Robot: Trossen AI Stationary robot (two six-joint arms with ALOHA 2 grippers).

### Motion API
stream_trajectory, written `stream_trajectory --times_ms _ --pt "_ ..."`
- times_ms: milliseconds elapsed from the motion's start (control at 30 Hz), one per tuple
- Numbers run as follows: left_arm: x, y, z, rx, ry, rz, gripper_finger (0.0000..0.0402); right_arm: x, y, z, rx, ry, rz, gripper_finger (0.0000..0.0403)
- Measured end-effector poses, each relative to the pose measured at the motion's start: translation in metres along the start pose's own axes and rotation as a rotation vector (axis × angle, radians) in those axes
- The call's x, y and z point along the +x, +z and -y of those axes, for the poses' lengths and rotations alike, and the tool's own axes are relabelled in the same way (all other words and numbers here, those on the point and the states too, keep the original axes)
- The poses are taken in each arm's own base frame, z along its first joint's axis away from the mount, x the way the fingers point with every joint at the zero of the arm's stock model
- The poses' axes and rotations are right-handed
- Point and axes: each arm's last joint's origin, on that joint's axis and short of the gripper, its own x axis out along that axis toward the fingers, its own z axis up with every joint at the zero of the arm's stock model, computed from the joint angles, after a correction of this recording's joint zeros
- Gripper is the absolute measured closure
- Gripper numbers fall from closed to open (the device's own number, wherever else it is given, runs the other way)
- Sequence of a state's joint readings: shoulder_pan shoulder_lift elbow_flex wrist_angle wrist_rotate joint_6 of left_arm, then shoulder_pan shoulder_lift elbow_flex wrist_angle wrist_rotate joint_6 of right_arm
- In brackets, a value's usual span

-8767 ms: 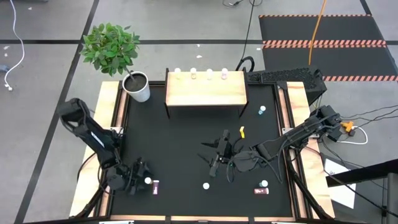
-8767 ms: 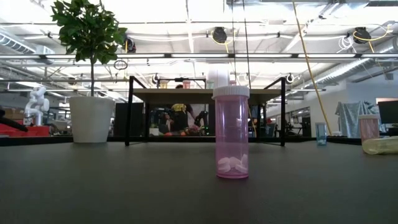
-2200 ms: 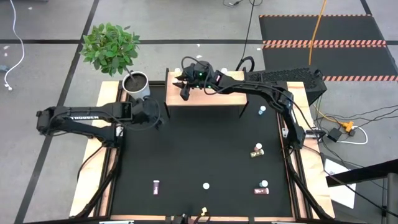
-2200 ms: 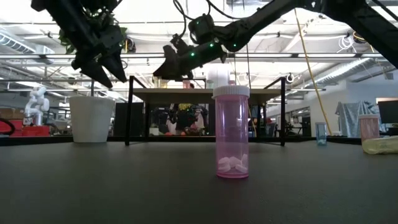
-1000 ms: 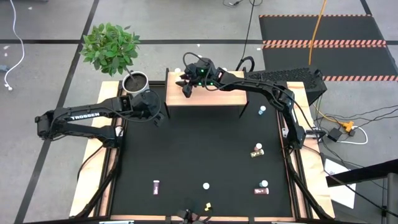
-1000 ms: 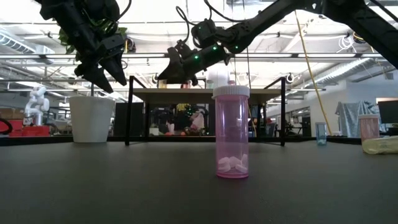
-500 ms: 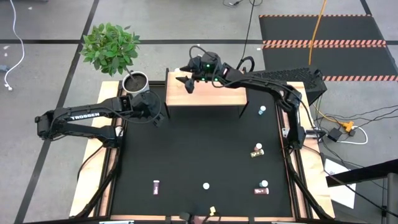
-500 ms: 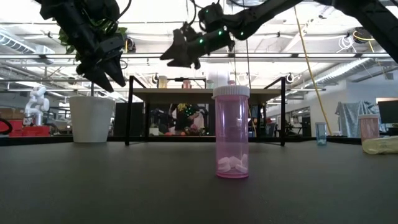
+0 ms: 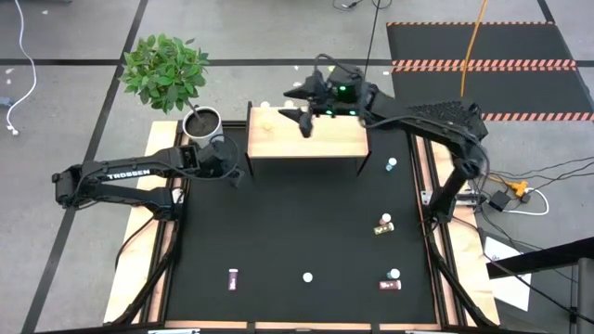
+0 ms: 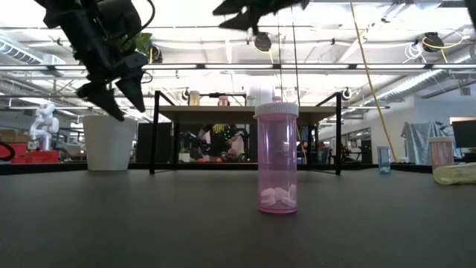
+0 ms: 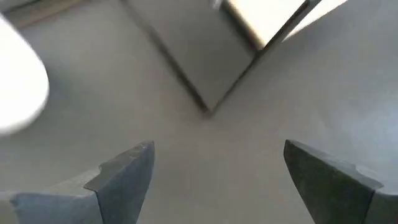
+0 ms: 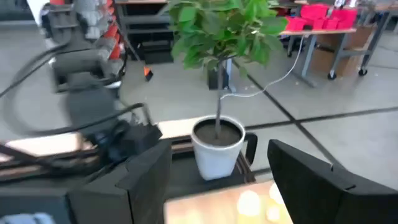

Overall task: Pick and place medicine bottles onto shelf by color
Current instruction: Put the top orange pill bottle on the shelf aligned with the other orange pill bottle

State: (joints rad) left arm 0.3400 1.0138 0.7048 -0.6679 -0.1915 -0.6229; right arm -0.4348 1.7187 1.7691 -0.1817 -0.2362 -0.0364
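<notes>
The wooden shelf (image 9: 306,137) stands at the table's far side, with white-capped bottles along its far edge (image 9: 264,106); two caps show in the right wrist view (image 12: 249,202). My right gripper (image 9: 295,104) hovers open and empty above the shelf's far edge, fingers pointing toward the table's left. My left gripper (image 9: 234,173) hangs open and empty above the mat near the shelf's left front leg (image 11: 186,74). A pink bottle (image 10: 277,160) stands upright near the front edge (image 9: 307,276). A yellow bottle (image 9: 382,224) and a teal one (image 9: 391,165) are at the right.
A white pot with a green plant (image 9: 206,128) stands left of the shelf, close to my left gripper. Pink bottles lie on the mat at the front left (image 9: 232,276) and front right (image 9: 390,283). Wooden rails (image 9: 160,213) edge the black mat.
My right gripper has risen from just above the shelf's left part and gone toward the table's right edge along the shelf's far side; in the low view it has climbed to the picture's top.
</notes>
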Motion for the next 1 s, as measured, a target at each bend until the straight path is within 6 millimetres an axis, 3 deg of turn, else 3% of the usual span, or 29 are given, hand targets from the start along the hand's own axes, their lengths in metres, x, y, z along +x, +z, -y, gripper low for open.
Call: stream_trajectory --times_ms 167,300,467,700,800,1000 --pt "-0.004 -0.020 0.006 -0.192 -0.035 -0.200 0.0046 -0.043 0.013 -0.019 0.013 0.024 -0.098 0.0140" --pt "-0.008 -0.048 0.023 -0.277 -0.061 -0.461 0.0046 -0.066 0.007 -0.032 0.020 -0.012 -0.190 0.0140" --pt "-0.013 -0.084 0.052 -0.294 -0.020 -0.583 0.0046 -0.082 -0.028 -0.048 0.085 0.010 -0.189 0.0140" --pt "-0.022 -0.131 0.098 -0.540 -0.083 -0.724 0.0046 -0.108 -0.090 -0.068 0.222 0.065 -0.059 0.0140" --pt "-0.020 -0.153 0.109 -0.571 -0.046 -0.750 0.0046 -0.119 -0.112 -0.072 0.242 0.082 -0.008 0.0140" --pt "-0.016 -0.183 0.124 -0.635 -0.008 -0.830 0.0046 -0.146 -0.129 -0.074 0.233 0.101 0.139 0.0140"
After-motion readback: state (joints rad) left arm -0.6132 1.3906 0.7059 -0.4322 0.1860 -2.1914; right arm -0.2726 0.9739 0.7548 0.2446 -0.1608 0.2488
